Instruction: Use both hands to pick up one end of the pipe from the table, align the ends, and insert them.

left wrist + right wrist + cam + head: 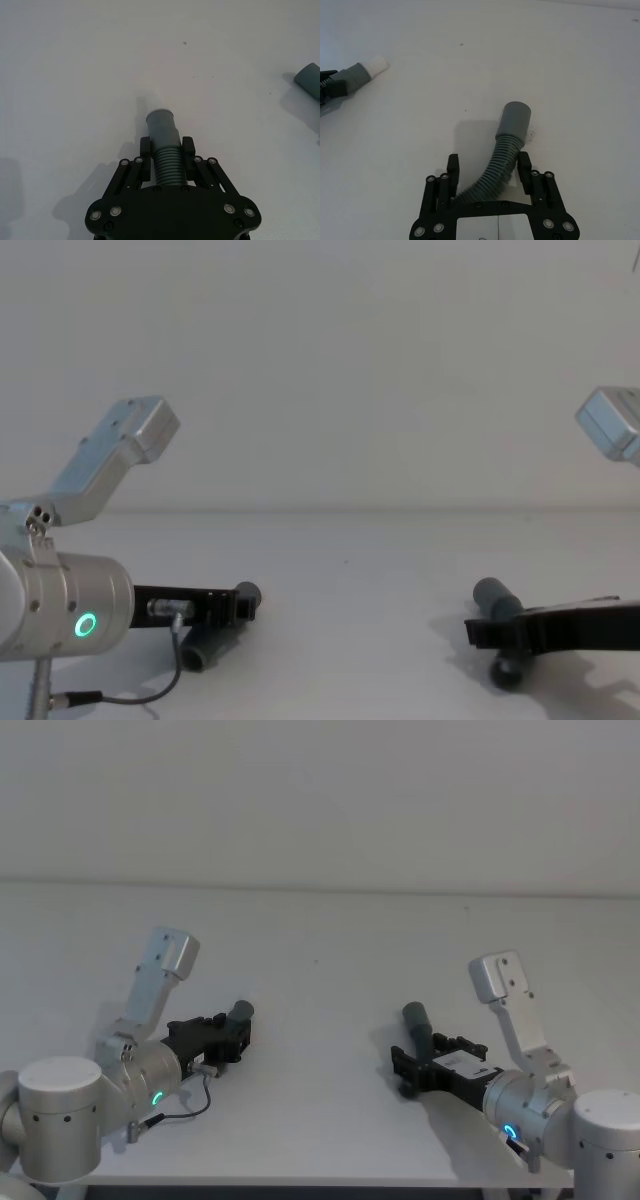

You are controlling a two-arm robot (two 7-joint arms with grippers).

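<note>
The step in hand looks like the pickup, with one side ahead of the other, so the right side needs care first. The right gripper (487,165) sits low at about 4 o'clock on the table (320,950). Its fingers (452,167) are spread on either side of the ribbed middle of the right pipe piece (515,117), with a gap showing on at least one side, so it is released and grips nothing yet. It should close squarely on the ribs just behind the smooth cuff. That part is soft and bent, and a grip too far back would let the cuff droop and spoil the alignment. The right cuff points toward about 11 o'clock in the head view. The left gripper (166,150) is at about 8 o'clock on the table. It is clenched on the ribs of the left pipe piece (161,125), with both pads touching the pipe and the cuff and its white tip (152,100) sticking out ahead toward 2 o'clock. I cannot tell whether that piece is lifted off the table or resting on it. The two pieces are well apart. Once both are held, each should be raised level and turned so the white tip faces the open right cuff on one line, then pushed straight in rather than at an angle.
</note>
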